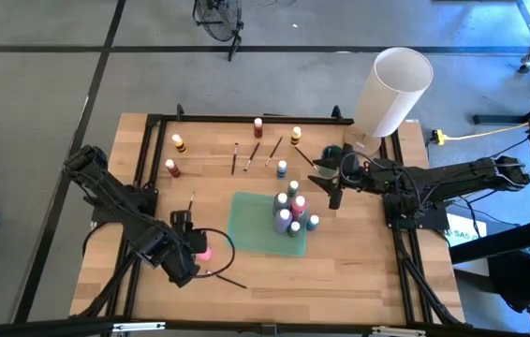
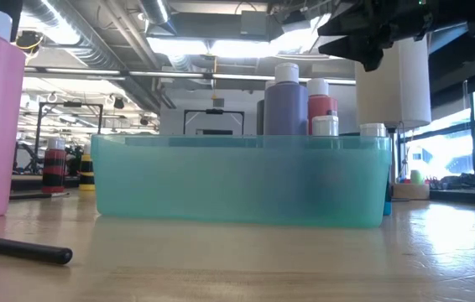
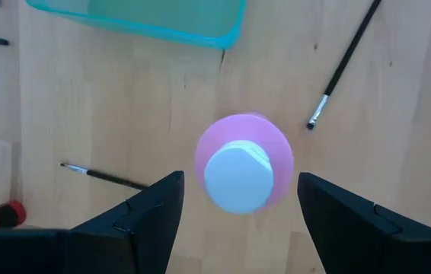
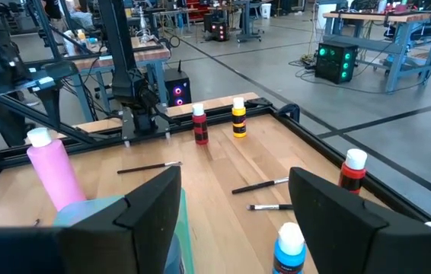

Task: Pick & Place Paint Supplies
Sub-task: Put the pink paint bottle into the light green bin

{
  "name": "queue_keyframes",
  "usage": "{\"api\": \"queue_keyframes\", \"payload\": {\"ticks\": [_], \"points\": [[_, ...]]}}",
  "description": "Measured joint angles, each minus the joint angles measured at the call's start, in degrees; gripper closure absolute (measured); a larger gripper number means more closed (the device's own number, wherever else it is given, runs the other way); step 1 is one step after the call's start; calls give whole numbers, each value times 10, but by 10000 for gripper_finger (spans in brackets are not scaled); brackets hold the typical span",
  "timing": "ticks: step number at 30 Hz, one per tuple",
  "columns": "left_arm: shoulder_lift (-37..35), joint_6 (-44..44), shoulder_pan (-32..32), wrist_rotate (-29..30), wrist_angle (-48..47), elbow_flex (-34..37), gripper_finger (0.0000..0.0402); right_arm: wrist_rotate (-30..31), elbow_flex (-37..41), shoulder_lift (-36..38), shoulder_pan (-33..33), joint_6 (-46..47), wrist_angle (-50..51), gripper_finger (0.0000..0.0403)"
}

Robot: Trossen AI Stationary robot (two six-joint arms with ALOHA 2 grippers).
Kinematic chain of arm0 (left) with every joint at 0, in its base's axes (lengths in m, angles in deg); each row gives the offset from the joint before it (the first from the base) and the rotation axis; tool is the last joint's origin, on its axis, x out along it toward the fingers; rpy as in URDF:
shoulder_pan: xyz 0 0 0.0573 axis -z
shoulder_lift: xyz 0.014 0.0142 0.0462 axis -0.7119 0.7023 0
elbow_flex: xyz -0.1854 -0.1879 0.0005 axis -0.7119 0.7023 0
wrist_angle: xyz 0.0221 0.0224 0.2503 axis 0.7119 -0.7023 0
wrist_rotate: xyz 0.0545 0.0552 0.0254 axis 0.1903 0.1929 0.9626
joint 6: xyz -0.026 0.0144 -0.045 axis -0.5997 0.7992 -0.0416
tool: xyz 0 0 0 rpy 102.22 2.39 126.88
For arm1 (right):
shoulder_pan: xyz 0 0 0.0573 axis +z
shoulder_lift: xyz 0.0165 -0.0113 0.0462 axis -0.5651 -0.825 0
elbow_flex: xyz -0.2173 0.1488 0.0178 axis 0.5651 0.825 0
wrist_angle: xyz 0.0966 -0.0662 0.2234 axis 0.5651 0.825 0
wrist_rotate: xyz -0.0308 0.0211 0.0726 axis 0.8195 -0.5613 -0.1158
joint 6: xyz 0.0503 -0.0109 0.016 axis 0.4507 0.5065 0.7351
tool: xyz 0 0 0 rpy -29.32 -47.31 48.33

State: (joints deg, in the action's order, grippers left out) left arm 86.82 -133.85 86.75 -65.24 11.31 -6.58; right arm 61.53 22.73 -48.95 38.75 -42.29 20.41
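Paint supplies were partly sorted: the teal tray held several bottles, while others and brushes lay on the desk. The left pincer hung released over the pink bottle; the right pincer was released, empty.

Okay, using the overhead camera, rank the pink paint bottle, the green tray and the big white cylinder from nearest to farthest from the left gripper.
1. Pink paint bottle with a white cap: directly under the open left gripper, near the table's front.
2. Translucent green plastic tray: mid-table, toward the right arm.
3. Large white cylinder: at the far right corner.
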Motion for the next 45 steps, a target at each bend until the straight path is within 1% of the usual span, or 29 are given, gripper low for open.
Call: {"api": "queue_keyframes", "payload": {"ticks": [4,7,13,22,25,32,36,40,45], "points": [[0,19,-6,7,10,1,149,0,0,0,0,0,0,155],[0,29,-14,-7,25,1,149,2,0,0,0,0,0,155],[0,35,-26,-34,37,31,149,2,0,0,0,0,0,155],[0,42,-28,-36,41,36,150,2,0,0,0,0,4,155],[0,49,-28,-36,47,36,164,2,0,0,0,0,4,155],[-3,53,-28,-37,51,35,222,1,0,0,0,0,4,155],[-3,54,-28,-41,54,35,223,1,0,0,0,0,4,155],[-3,54,-28,-49,61,34,236,1,0,0,0,0,5,155],[-3,49,-28,-54,62,34,274,1,0,0,0,0,9,155]]}}
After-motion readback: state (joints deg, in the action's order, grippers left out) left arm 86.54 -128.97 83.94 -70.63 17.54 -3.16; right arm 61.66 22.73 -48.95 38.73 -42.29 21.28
